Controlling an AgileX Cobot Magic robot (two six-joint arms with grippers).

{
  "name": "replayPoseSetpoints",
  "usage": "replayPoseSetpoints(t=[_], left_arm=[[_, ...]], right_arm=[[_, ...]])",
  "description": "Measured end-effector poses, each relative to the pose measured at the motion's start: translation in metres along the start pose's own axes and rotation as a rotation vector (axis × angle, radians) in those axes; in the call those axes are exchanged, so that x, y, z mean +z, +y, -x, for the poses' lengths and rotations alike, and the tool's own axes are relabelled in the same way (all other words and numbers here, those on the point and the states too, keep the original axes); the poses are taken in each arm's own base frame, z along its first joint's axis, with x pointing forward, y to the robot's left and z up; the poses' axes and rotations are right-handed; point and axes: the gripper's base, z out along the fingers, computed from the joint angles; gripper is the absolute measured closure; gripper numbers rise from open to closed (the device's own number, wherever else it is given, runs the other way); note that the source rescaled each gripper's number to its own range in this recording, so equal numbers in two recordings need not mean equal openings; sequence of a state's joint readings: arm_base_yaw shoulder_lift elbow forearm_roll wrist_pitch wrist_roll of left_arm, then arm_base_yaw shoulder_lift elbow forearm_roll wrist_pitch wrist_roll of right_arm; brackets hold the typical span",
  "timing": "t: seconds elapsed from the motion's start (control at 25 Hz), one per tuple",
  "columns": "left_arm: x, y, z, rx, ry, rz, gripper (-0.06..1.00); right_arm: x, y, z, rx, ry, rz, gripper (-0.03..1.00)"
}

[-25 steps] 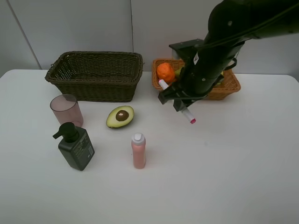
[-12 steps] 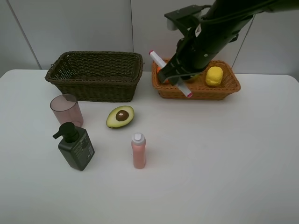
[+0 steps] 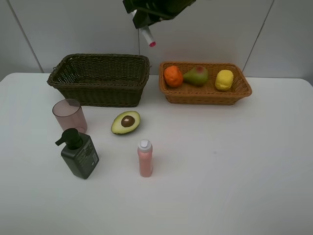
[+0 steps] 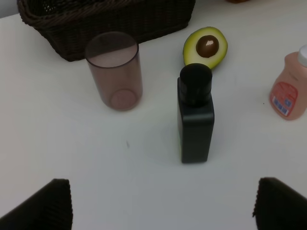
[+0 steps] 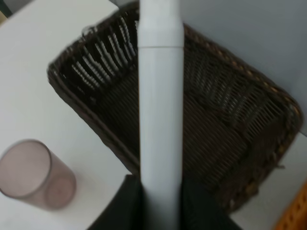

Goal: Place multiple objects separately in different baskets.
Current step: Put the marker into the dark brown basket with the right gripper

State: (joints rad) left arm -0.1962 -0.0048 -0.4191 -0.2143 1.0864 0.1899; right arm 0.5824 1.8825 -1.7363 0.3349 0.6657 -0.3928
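Note:
My right gripper [image 3: 143, 19] is shut on the white marker [image 3: 147, 36], held high over the right end of the dark basket [image 3: 98, 91]. In the right wrist view the marker [image 5: 160, 105] hangs over that basket [image 5: 216, 139]. The orange basket [image 3: 205, 97] holds the orange [image 3: 173, 76], the pear [image 3: 196, 75] and the lemon [image 3: 224, 80]. On the table stand the pink cup [image 3: 70, 115], the avocado half [image 3: 126, 122], the pump bottle [image 3: 79, 154] and the pink bottle [image 3: 145, 157]. My left gripper [image 4: 163, 208] is open, hovering short of the pump bottle [image 4: 195, 115].
The left wrist view also takes in the cup [image 4: 114, 71], the avocado half [image 4: 205, 46], the pink bottle [image 4: 290, 88] and the dark basket's wall [image 4: 105, 19]. The cup [image 5: 33, 175] sits beside the dark basket. A grey wall runs behind the table.
The right arm has risen and swung left with the marker, from in front of the orange basket to high above the dark basket's right end. Everything else is unmoved.

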Motion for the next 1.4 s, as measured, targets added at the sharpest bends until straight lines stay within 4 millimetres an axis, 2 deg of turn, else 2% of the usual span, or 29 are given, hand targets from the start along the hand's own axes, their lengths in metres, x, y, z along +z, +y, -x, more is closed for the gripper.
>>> replayPoseSetpoints(t=[0.16,0.32,0.56,0.72,1.16,1.4], left_arm=[[0.0,0.0,0.0,0.0,0.0,0.0,-0.06],[0.0,0.0,0.0,0.0,0.0,0.0,-0.06],[0.0,0.0,0.0,0.0,0.0,0.0,-0.06],[0.0,0.0,0.0,0.0,0.0,0.0,-0.06],[0.0,0.0,0.0,0.0,0.0,0.0,-0.06],[0.0,0.0,0.0,0.0,0.0,0.0,-0.06]], right_arm=[[0.028,-0.001,0.016,0.051,-0.064,0.074,0.97],[0.063,-0.006,0.017,0.082,-0.075,0.095,0.97],[0.115,-0.016,-0.004,0.103,-0.041,0.081,0.97],[0.14,-0.022,-0.02,0.119,-0.04,0.054,0.97],[0.174,-0.031,-0.047,0.084,-0.008,-0.001,0.97],[0.178,-0.033,-0.05,0.063,-0.012,-0.022,0.97]])
